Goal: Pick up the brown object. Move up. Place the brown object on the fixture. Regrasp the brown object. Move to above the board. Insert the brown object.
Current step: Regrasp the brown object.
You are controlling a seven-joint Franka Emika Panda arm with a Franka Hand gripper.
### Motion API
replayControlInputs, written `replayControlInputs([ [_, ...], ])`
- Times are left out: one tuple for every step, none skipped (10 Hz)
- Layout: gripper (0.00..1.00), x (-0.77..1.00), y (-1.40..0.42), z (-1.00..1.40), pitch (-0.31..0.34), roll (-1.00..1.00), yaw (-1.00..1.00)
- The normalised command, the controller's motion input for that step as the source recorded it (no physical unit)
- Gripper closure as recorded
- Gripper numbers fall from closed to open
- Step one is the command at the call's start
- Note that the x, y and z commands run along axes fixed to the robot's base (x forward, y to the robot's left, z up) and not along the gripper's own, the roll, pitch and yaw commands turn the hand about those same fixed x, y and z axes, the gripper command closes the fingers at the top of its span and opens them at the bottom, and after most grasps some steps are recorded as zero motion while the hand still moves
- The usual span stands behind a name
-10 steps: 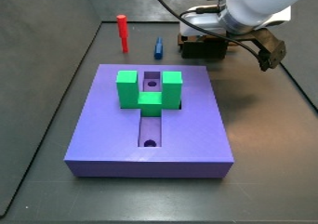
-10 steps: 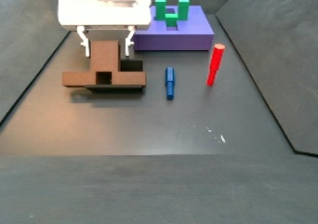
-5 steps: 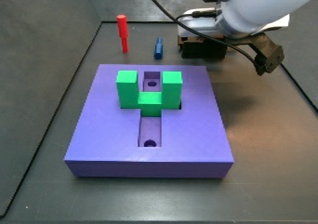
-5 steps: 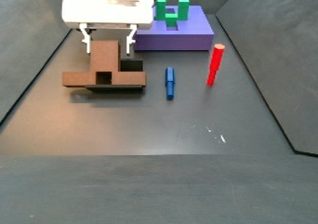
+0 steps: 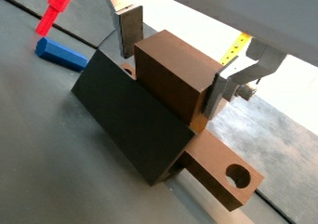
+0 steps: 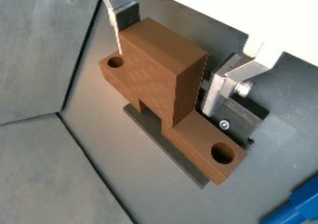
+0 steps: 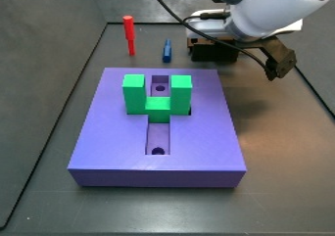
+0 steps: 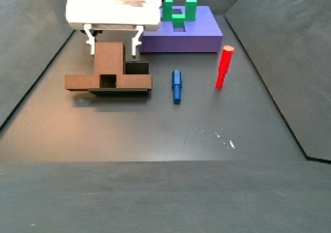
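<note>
The brown object [image 5: 168, 74] [image 6: 155, 70] stands upright on the fixture [image 5: 125, 121], leaning against its dark bracket; the object's brown base plate [image 6: 214, 155] has a hole at each end. My gripper [image 5: 174, 65] [image 6: 172, 60] is open around the bar. One finger [image 5: 130, 32] stands clear of it and the other finger [image 5: 221, 86] sits close at its side. In a side view the bar [image 8: 108, 58] rises from the fixture [image 8: 127, 85] under the gripper [image 8: 111, 45]. The lavender board [image 7: 157, 147] [image 8: 181, 39] carries a green U-shaped block [image 7: 157, 93].
A red peg [image 7: 129, 34] [image 8: 224, 68] stands and a blue piece [image 7: 167, 50] [image 8: 177, 85] lies on the dark floor beside the fixture. Dark walls enclose the workspace on the sides.
</note>
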Motion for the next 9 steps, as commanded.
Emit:
replayControlInputs([
  [0.0, 0.0, 0.0, -0.08, 0.0, 0.06, -0.01],
  [0.0, 0.0, 0.0, -0.07, 0.0, 0.04, -0.01],
  [0.0, 0.0, 0.0, 0.0, 0.0, 0.0, 0.0],
  [1.0, 0.0, 0.0, 0.0, 0.0, 0.0, 0.0],
  [1.0, 0.0, 0.0, 0.0, 0.0, 0.0, 0.0],
  [1.0, 0.0, 0.0, 0.0, 0.0, 0.0, 0.0],
  [1.0, 0.0, 0.0, 0.0, 0.0, 0.0, 0.0],
  [1.0, 0.0, 0.0, 0.0, 0.0, 0.0, 0.0],
  [1.0, 0.0, 0.0, 0.0, 0.0, 0.0, 0.0],
])
